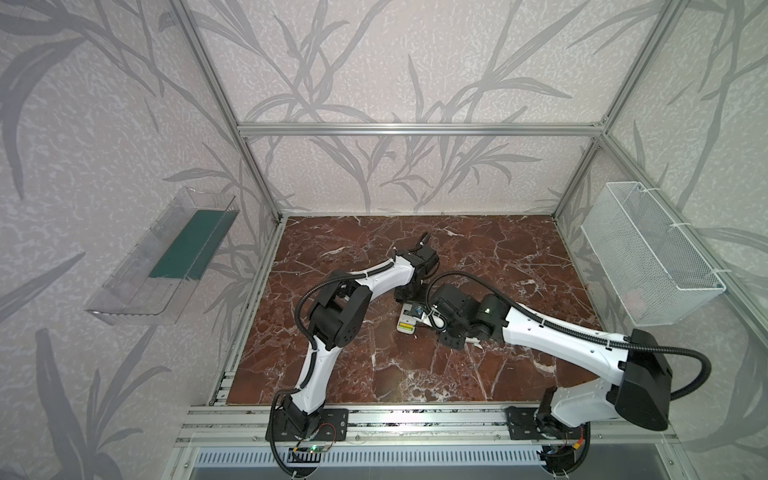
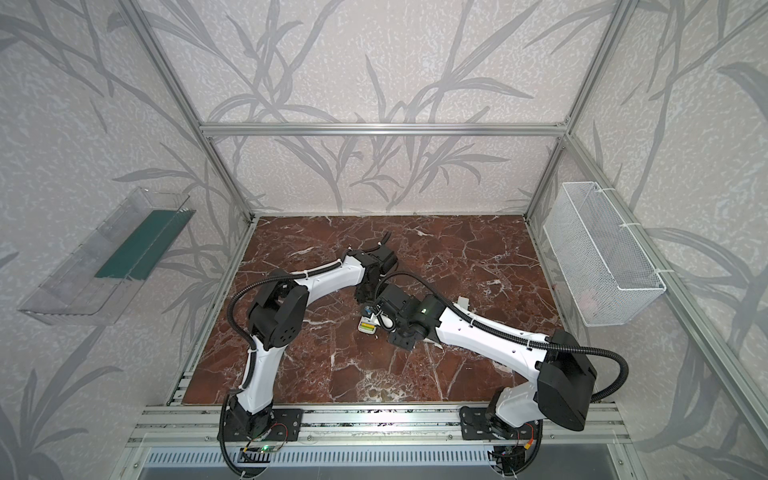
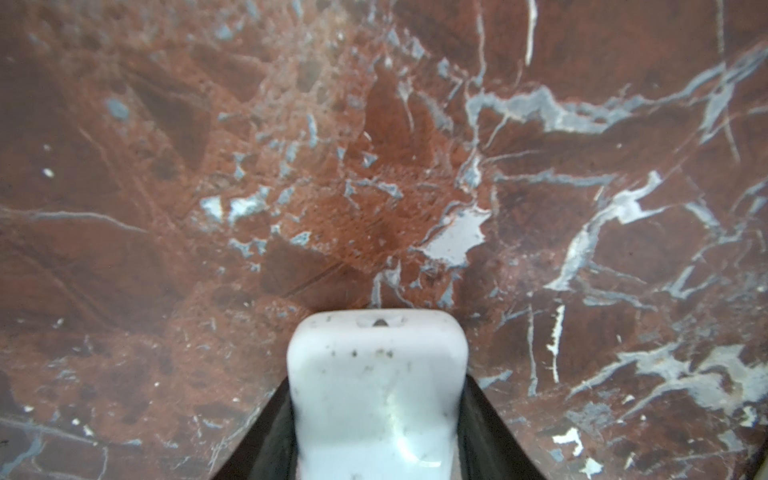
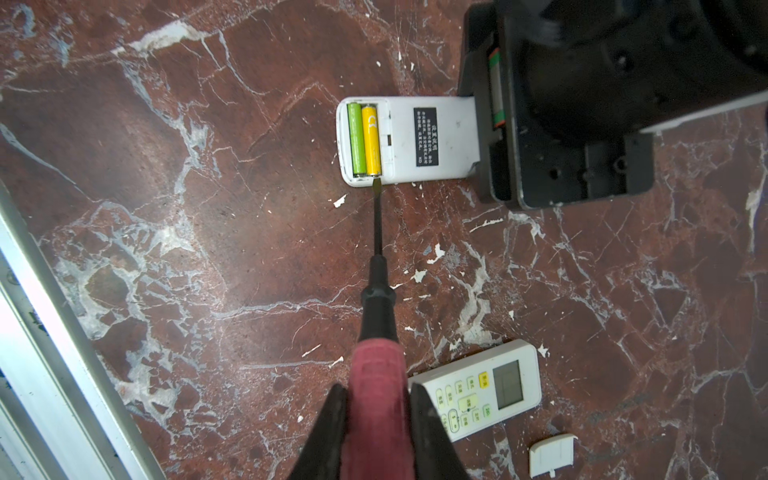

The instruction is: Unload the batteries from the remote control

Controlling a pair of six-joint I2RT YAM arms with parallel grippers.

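**Battery removal: compartment open, prying not yet done**

The remote control (image 4: 436,137) lies face down on the desk (image 4: 208,208), near its middle in both top views. Its battery compartment is uncovered. Two batteries (image 4: 363,139), one green and one yellow, are still seated side by side in it.

The left pincer (image 3: 378,386) is clamped on the end of the remote control opposite the compartment and steadies it. The right pincer (image 4: 376,390) is pressed together on the red handle of a screwdriver (image 4: 376,291). The blade tip sits at the compartment edge, at the end of the yellow cell. Whether it actually touches the cell cannot be told.

Judged status: early. Cover removal is done; both visible cells remain to be levered out.

A second remote (image 4: 482,386) lies face up nearby, with a loose white cover piece (image 4: 552,455) just beside it. Its battery state is hidden. No loose cells are visible on the desk.
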